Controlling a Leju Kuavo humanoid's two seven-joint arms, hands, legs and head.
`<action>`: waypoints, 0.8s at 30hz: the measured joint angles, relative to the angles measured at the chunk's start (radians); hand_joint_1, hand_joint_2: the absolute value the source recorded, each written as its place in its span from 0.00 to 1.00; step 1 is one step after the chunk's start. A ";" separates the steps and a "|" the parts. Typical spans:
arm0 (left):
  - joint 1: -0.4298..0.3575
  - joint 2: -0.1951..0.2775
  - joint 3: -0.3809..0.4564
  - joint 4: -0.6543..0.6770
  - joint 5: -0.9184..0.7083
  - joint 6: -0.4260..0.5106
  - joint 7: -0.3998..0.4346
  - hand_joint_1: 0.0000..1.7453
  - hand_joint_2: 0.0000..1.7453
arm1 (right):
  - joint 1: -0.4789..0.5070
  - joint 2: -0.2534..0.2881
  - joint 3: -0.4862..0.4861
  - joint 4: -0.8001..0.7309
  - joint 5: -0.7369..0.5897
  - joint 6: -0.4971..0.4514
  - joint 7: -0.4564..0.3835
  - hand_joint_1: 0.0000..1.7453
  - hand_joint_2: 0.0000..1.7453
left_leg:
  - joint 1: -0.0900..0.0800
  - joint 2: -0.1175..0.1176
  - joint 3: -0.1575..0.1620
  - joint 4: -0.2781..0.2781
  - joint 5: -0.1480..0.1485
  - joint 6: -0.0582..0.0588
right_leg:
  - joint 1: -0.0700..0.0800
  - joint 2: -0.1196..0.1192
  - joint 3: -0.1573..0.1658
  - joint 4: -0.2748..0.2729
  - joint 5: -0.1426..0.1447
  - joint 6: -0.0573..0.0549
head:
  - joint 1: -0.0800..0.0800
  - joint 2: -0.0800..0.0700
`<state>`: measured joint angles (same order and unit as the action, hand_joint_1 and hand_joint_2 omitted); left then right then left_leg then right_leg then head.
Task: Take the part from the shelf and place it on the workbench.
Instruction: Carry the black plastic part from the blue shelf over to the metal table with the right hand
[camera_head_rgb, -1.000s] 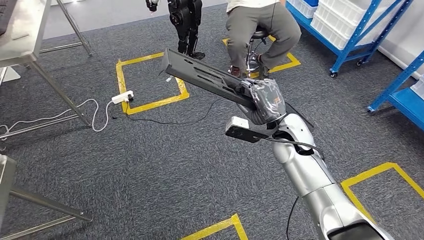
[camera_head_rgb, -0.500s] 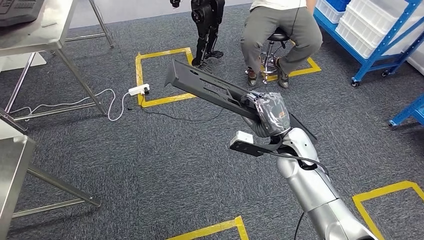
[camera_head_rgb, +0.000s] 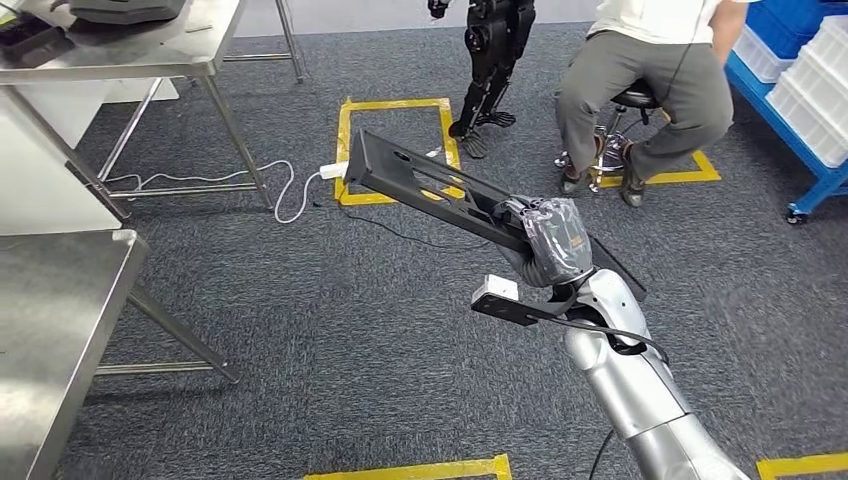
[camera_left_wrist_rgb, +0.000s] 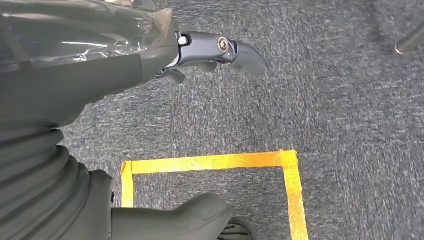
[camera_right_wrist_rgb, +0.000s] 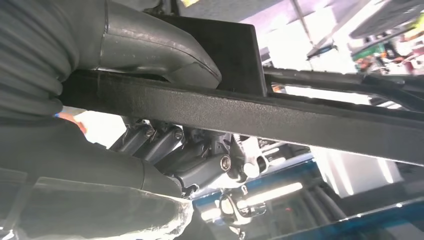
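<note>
Head view shows right hand (camera_head_rgb: 545, 238) fingers clamped on one end of long black part (camera_head_rgb: 425, 185), judged stiff, cantilevered, tip-heavy beyond the fingers; left hand (camera_left_wrist_rgb: 150, 55) state cannot be told

The long black slotted metal part (camera_head_rgb: 430, 190) looked matt and grainy. Crinkled glossy clear film wrapped the grey right hand (camera_head_rgb: 548, 240). The brushed steel workbench (camera_head_rgb: 50, 330) gleamed dully above rough grey carpet (camera_head_rgb: 330, 320).
</note>
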<state>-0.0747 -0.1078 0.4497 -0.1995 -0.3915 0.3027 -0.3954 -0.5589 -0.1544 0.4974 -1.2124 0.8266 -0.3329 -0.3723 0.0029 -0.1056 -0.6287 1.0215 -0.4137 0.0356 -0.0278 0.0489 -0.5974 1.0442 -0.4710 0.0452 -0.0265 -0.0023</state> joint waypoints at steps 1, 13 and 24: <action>0.000 0.001 0.000 0.000 -0.001 -0.001 0.003 0.00 1.00 | 0.004 0.001 0.000 -0.002 0.002 -0.001 0.000 0.98 1.00 | 0.000 -0.008 -0.004 0.002 0.001 -0.006 | 0.002 0.002 0.005 -0.010 0.003 -0.006 | 0.000 0.000; 0.011 0.003 0.002 0.000 0.017 0.001 -0.011 0.00 1.00 | -0.023 0.020 0.006 -0.003 0.005 0.024 0.001 0.98 1.00 | 0.003 0.130 -0.066 0.124 -0.046 -0.021 | 0.024 -0.120 0.014 -0.015 0.002 -0.058 | -0.011 0.000; 0.008 -0.002 0.009 0.000 0.022 0.022 0.008 0.00 1.00 | -0.055 0.044 0.024 0.018 -0.006 0.026 -0.002 0.98 1.00 | -0.002 0.076 0.013 -0.018 0.000 0.022 | 0.022 -0.059 -0.101 0.228 -0.104 -0.040 | -0.005 0.000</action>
<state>-0.0668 -0.1102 0.4590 -0.1991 -0.3694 0.3244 -0.3874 -0.6136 -0.1105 0.5215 -1.1944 0.8203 -0.3073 -0.3743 0.0006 -0.0296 -0.6158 1.0034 -0.4135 0.0580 -0.0062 -0.0099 -0.6980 1.2717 -0.5752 0.0053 -0.0313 -0.0023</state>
